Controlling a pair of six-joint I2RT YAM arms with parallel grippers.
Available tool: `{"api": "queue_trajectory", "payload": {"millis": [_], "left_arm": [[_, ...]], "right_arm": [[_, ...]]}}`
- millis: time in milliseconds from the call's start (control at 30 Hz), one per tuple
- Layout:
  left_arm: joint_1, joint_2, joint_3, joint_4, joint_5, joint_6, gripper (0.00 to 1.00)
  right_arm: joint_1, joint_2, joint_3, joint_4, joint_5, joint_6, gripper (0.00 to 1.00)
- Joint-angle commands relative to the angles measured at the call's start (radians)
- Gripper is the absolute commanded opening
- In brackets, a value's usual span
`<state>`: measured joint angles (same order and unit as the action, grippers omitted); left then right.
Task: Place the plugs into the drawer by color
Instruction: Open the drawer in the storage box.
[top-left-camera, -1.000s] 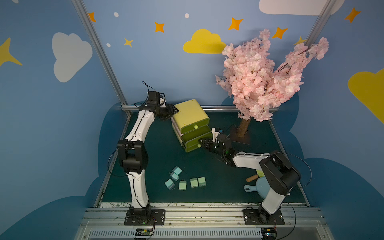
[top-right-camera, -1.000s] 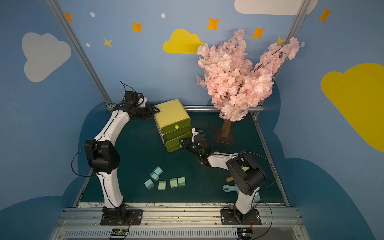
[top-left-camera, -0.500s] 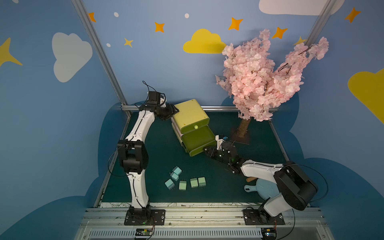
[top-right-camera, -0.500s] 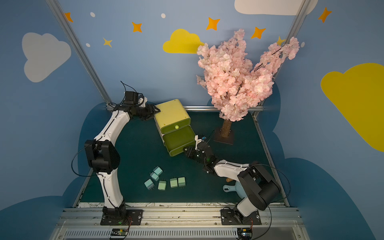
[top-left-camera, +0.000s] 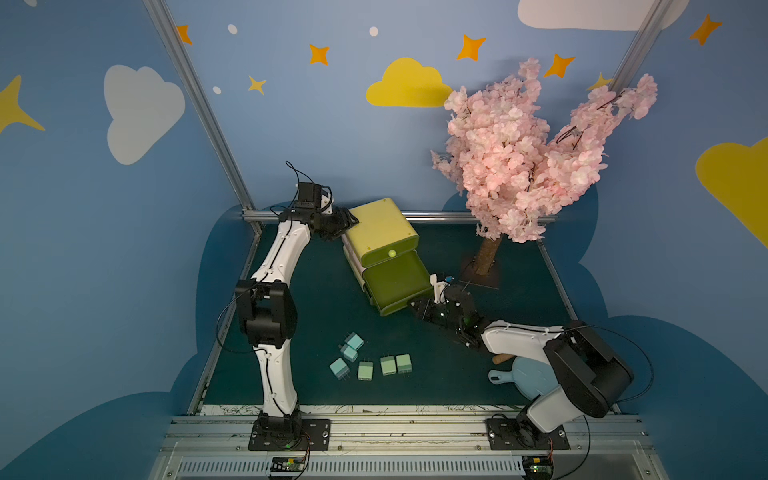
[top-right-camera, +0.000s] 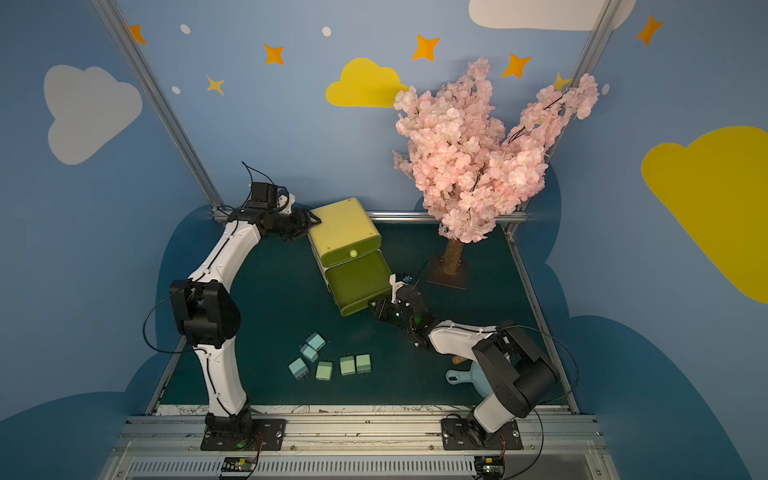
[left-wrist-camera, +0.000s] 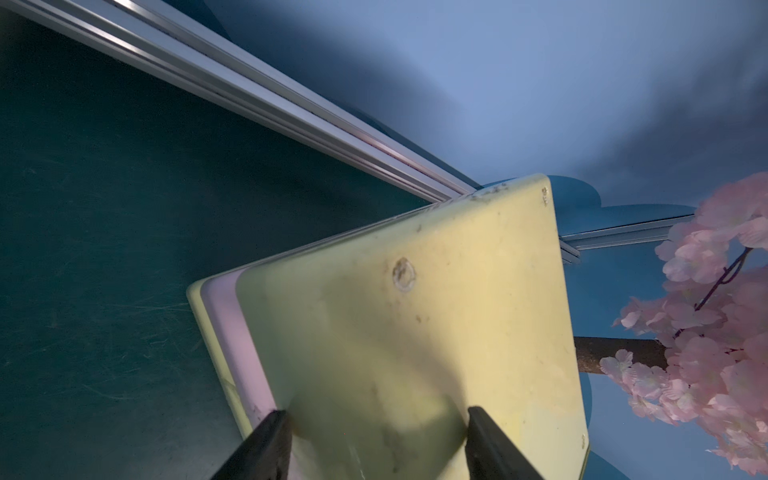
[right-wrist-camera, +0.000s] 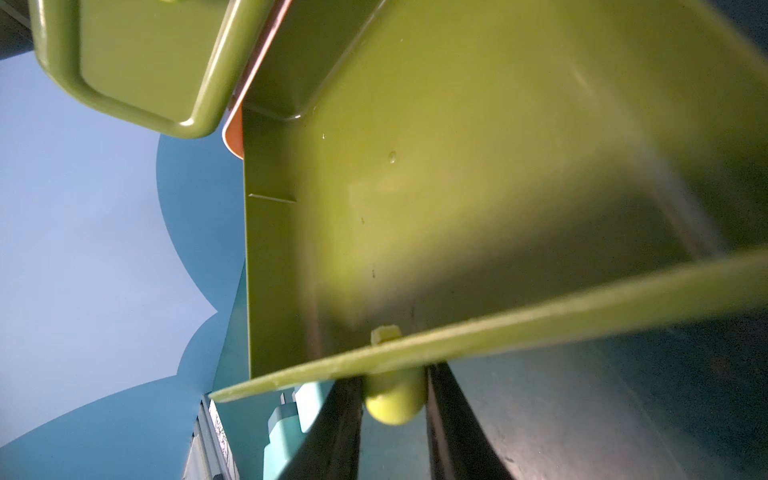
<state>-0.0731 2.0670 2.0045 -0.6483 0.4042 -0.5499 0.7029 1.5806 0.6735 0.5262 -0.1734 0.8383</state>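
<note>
The yellow-green drawer chest (top-left-camera: 380, 226) (top-right-camera: 343, 224) stands at the back of the mat. The drawer (top-left-camera: 395, 276) under the top one is pulled far out and looks empty inside (right-wrist-camera: 457, 187). My right gripper (top-left-camera: 415, 306) (right-wrist-camera: 394, 374) is shut on that drawer's round knob (right-wrist-camera: 395, 399). My left gripper (top-left-camera: 347, 222) (left-wrist-camera: 374, 415) stands open, with its fingers against the chest's back upper corner. Three light blue plugs (top-left-camera: 349, 353) and three mint green plugs (top-left-camera: 388, 365) lie loose on the mat in front, apart from both grippers.
A pink blossom tree (top-left-camera: 519, 166) stands on a flat base (top-left-camera: 478, 278) right of the chest. A light blue dustpan (top-left-camera: 528, 376) and a wooden handle (top-left-camera: 500, 358) lie under my right arm. An aluminium rail (top-left-camera: 440, 216) runs behind the chest.
My right gripper has pulled the drawer out toward the front right, and the right arm has drawn back with it. The left arm has stayed at the chest's back corner.
</note>
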Motion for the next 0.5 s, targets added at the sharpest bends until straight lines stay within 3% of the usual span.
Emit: {"api": "queue_trajectory", "payload": {"millis": [0, 233, 467], "left_arm": [[-0.010, 0.028, -0.017, -0.067, -0.024, 0.018, 0.67], [-0.013, 0.026, -0.018, -0.063, -0.019, 0.016, 0.68], [-0.013, 0.021, -0.016, -0.065, -0.016, 0.019, 0.68]], "right_arm": [[0.004, 0.035, 0.046, -0.038, -0.024, -0.025, 0.31], [0.013, 0.041, 0.086, -0.062, -0.060, -0.082, 0.49], [0.006, -0.095, 0.030, -0.178, -0.055, -0.194, 0.62]]}}
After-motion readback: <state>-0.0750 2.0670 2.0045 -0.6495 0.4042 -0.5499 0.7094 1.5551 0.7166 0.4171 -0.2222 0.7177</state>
